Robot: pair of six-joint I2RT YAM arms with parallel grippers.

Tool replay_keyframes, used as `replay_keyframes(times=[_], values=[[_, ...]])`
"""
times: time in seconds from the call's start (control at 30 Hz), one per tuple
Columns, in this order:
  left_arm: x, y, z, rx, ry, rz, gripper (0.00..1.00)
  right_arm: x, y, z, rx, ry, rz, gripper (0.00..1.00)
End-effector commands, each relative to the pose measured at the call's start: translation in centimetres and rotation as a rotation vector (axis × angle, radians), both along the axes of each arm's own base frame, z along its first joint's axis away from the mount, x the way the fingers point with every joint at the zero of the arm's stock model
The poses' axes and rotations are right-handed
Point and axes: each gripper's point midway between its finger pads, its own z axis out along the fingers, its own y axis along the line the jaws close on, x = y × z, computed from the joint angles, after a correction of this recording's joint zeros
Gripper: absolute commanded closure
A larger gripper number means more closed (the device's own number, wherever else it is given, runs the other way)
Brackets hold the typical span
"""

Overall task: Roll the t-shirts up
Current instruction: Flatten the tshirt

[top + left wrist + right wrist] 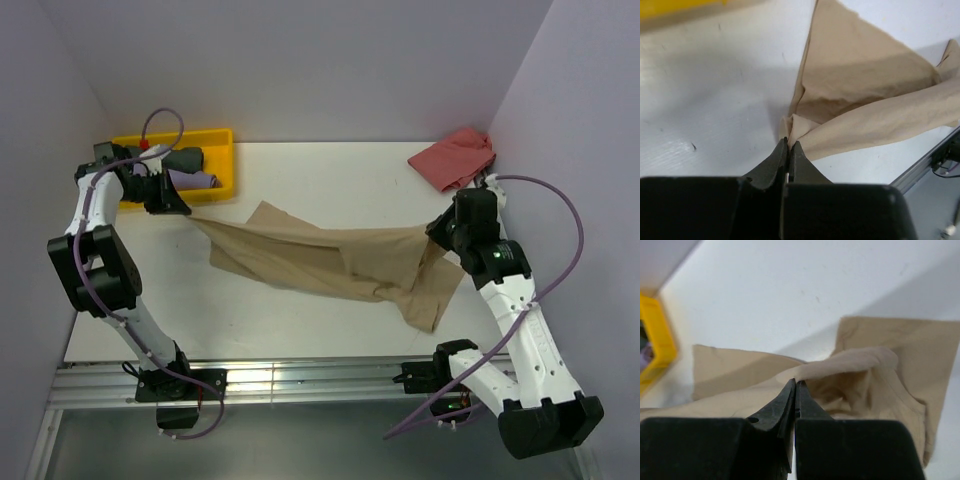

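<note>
- The yellow tray [222,160] sits in the far left corner of the white counter [330,170].
- In the tray are a dark tee [190,158] & a lilac tee [197,180], rolled up and touching.
- The big tan tee [330,262] starts just by the tray's near right corner. From there it runs off to the right and toward the arm bases.
- The L tool [183,208] is right beside the tray's near edge. Its two fingers are pressed together w/ a corner of the tan tee pinched at the tips.
- The R tool [437,232] is well apart from the tray, far off to its right. Its fingers are together too, clamped on a fold of the tan tee.
- The tan tee is pulled long btw the 2 tools and is all wrinkly.
- One flap of it goes past the R tool, on the side away from the tray and nearer the arm bases.
- A red tee [455,158] lies crumpled at the other end of the counter's back edge from the tray, by the right wall. It's apart from the tan tee.
</note>
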Motion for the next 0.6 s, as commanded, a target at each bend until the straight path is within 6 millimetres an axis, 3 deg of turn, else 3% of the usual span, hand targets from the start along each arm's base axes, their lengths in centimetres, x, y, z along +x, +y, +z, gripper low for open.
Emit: replay_keyframes(times=[0.0, 0.1, 0.3, 0.47, 0.5, 0.57], values=[[0.2, -0.4, 7.4, 0.016, -0.175, -0.021, 1.00, 0.1, 0.2, 5.7, 0.000, -0.140, 0.040, 1.00], [0.3, -0.4, 10.4, 0.043, -0.252, -0.008, 1.00, -0.4, 0.8, 10.0, 0.028, -0.240, 0.073, 1.00], [-0.1, 0.3, 16.8, 0.131, -0.430, 0.055, 1.00, -2.9, 1.5, 16.5, 0.074, -0.414, 0.120, 1.00], [-1.6, 0.5, 23.5, 0.173, -0.618, 0.133, 1.00, -6.9, 1.9, 23.8, 0.132, -0.646, 0.164, 1.00], [-2.8, 0.5, 25.7, 0.196, -0.685, 0.155, 1.00, -7.9, 1.9, 25.7, 0.142, -0.706, 0.171, 1.00], [-3.7, 0.5, 28.3, 0.212, -0.776, 0.188, 1.00, -9.5, 2.0, 27.7, 0.157, -0.783, 0.189, 1.00]])
